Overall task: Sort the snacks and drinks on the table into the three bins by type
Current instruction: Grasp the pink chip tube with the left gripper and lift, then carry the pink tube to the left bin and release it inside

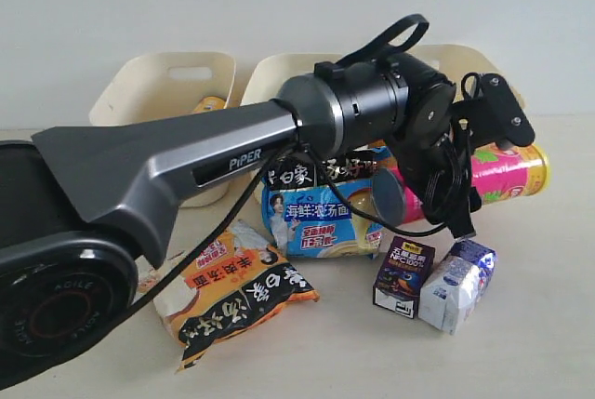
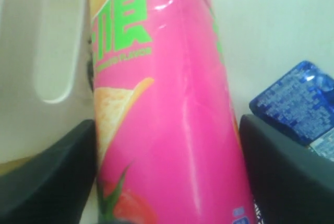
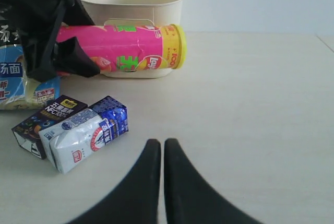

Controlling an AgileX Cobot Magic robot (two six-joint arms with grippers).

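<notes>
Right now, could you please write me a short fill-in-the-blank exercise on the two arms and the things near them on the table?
1. The left arm's jaws sit against the pink chip tube, which lies on its ___.
2. The right arm's jaws are ___ and hold nothing.
3. The cap on that tube is ___.
4. ___ small cartons sit together: the dark purple carton and the white-and-blue carton.

Missing words: side; shut; yellow; Two.
</notes>
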